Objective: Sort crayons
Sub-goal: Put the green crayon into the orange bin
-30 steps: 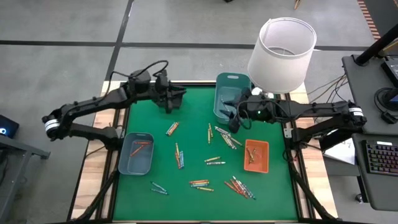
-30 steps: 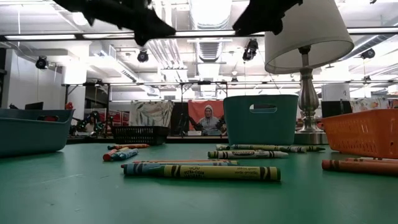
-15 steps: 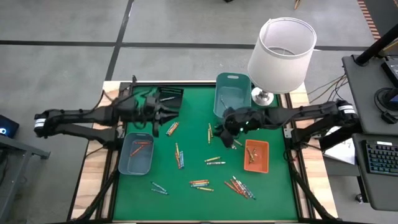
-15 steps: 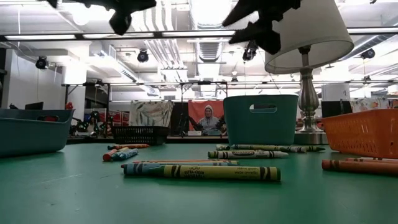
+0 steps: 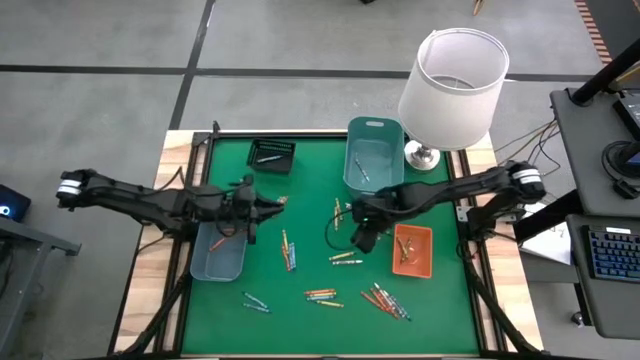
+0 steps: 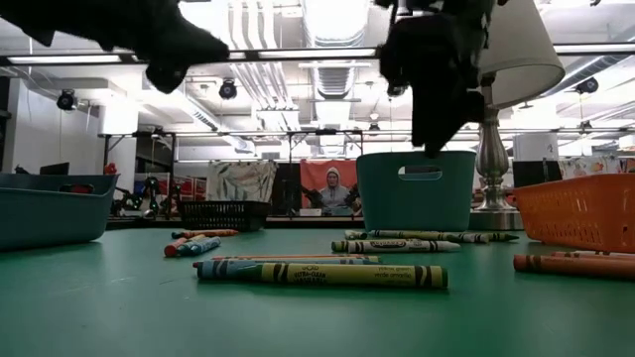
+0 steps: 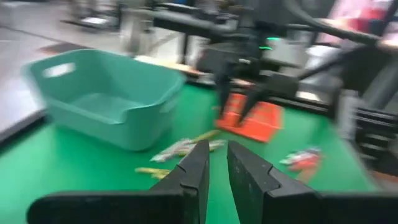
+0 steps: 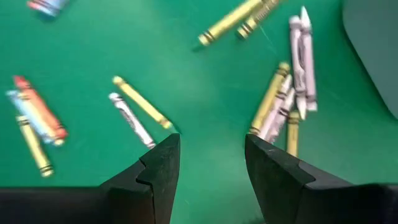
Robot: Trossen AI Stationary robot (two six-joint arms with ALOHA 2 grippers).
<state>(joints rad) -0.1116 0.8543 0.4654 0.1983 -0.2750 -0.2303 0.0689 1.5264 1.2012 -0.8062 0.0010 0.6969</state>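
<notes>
1. Right gripper of mine hangs over the middle of the green table, fingers part open and empty, pointing down at loose crayons.
2. My left gripper reaches in by the near-left tray, fingers close together with a narrow gap and nothing between them.
3. Crayons lie scattered flat across the mat: thin paper-wrapped sticks, yellow, grey-white, red and blue.
4. Nothing stands between my right fingers and the crayons below.
5. A grey-blue tray at near left holds a red crayon or two.
6. An orange tray on the right holds a few orange ones.
7. A teal bin at the back holds one stick.
8. A small dark basket sits at back left, and a lamp with a white shade stands beside the bin.
</notes>
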